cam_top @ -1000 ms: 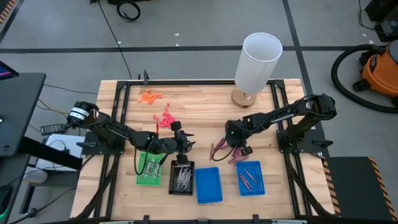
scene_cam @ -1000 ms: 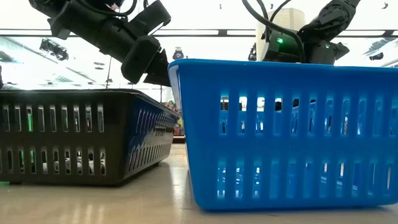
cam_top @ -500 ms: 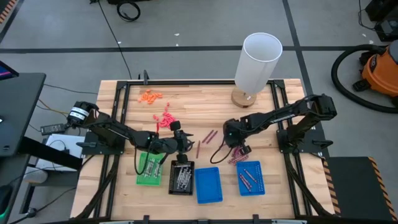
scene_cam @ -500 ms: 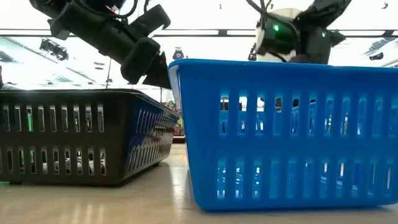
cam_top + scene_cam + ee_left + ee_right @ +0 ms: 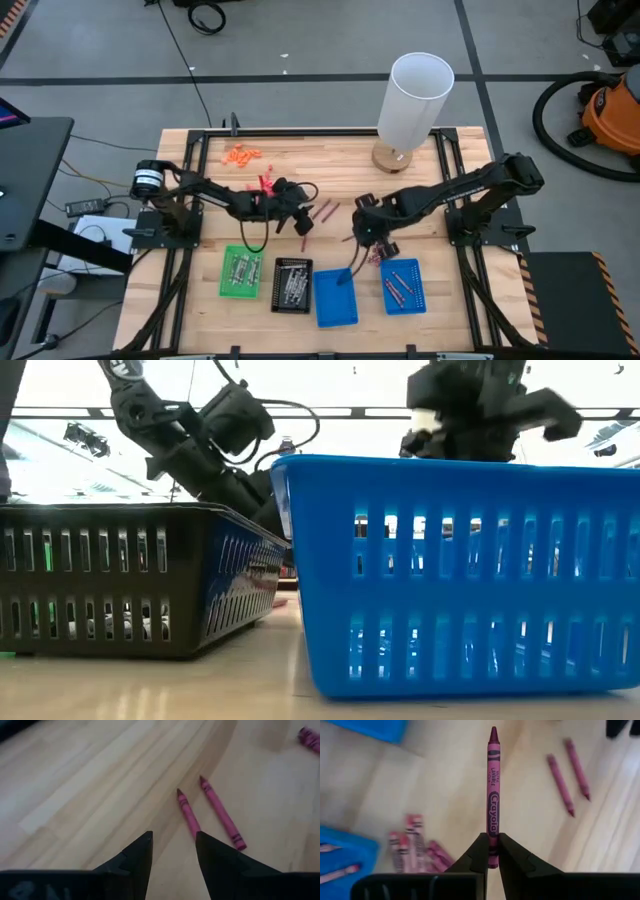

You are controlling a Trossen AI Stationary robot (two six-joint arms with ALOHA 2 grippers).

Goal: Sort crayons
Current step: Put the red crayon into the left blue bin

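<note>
Right gripper [image 5: 490,851] jaws clenched on a maroon crayon [image 5: 492,795] by its butt end, above the bench [image 5: 330,165] nr the blue trays [image 5: 403,285]: best kept level w/ grip firm till over the tray w/ like colours; left gripper [image 5: 172,845] jaws released, nosing at two crayons [image 5: 207,812] mid-bench.
</note>
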